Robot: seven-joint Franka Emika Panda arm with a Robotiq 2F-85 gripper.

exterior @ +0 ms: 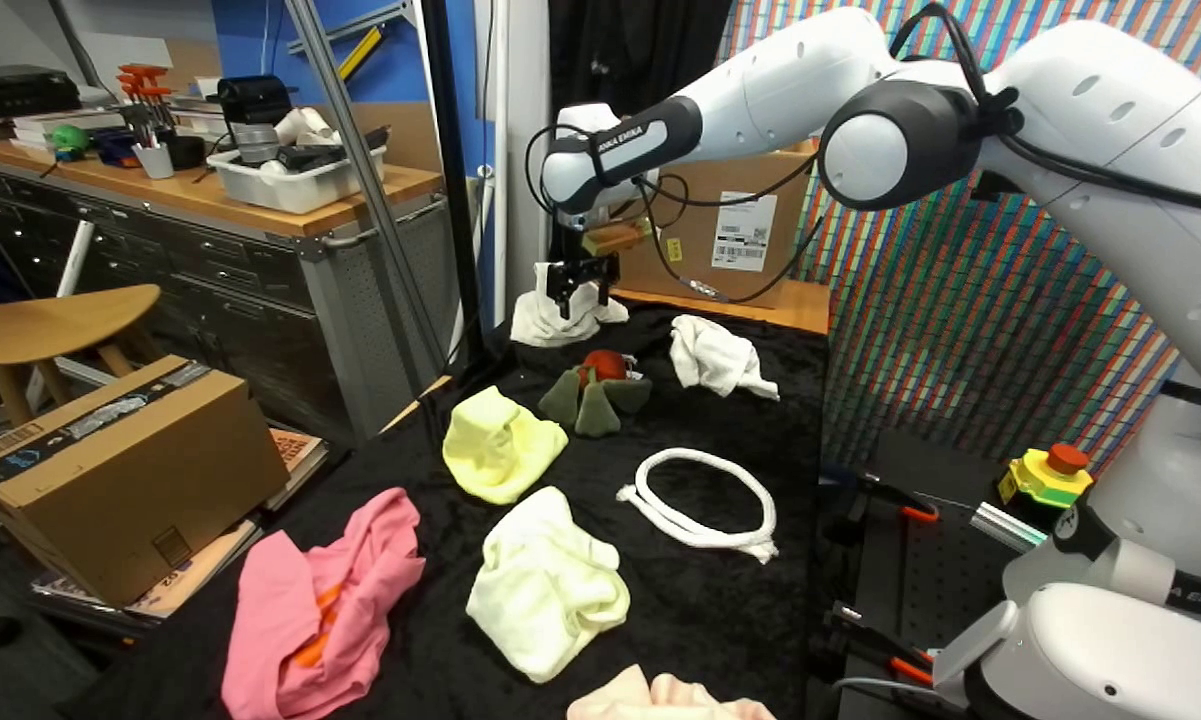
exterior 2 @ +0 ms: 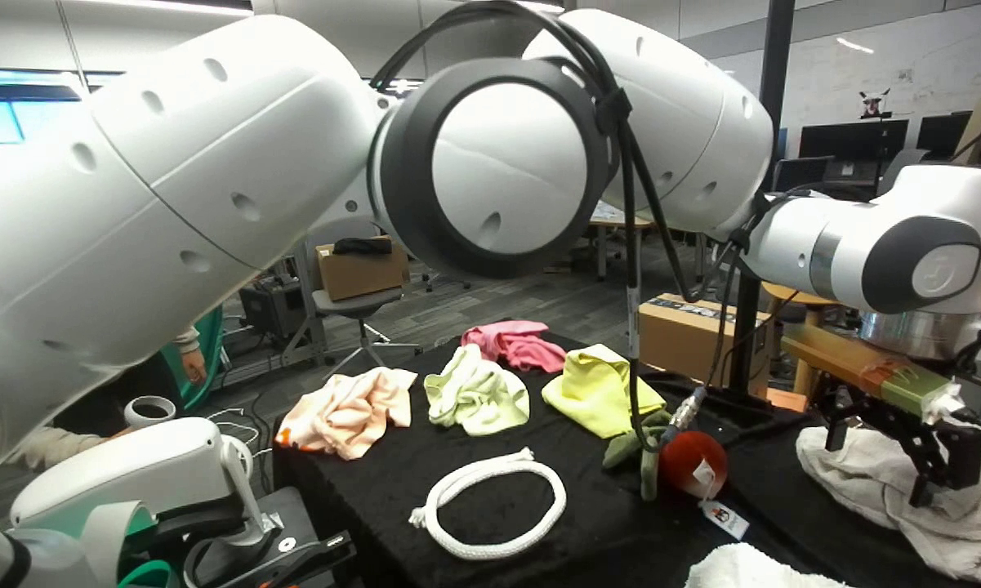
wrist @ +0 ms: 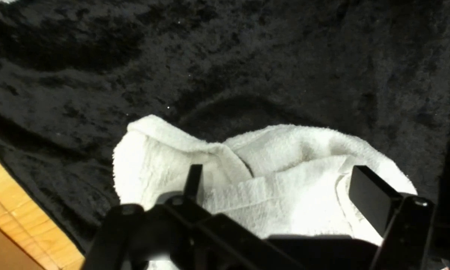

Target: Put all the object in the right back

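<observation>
White towel [wrist: 284, 204] lies rumpled beneath the gripper [wrist: 279, 178], which is spread wide; whether its fingers touch the cloth I cannot tell. The towel's visible part stretches along the line between the fingers, one corner pointing to the wrist view's top left. A second towel [exterior: 718, 356], right of the gripper in an exterior view, tapers away from it. Near the gripper, a red toy [exterior 2: 694, 464] has its green flaps pointing away from it. Farther off on the black-covered tabletop [exterior: 700, 610] lie a looped white rope [exterior 2: 490, 552], a yellow cloth [exterior: 500, 450], a pale cloth [exterior: 550, 585], a peach cloth [exterior 2: 351, 412] and a pink cloth [exterior: 360, 600] whose long axis runs roughly toward the gripper.
</observation>
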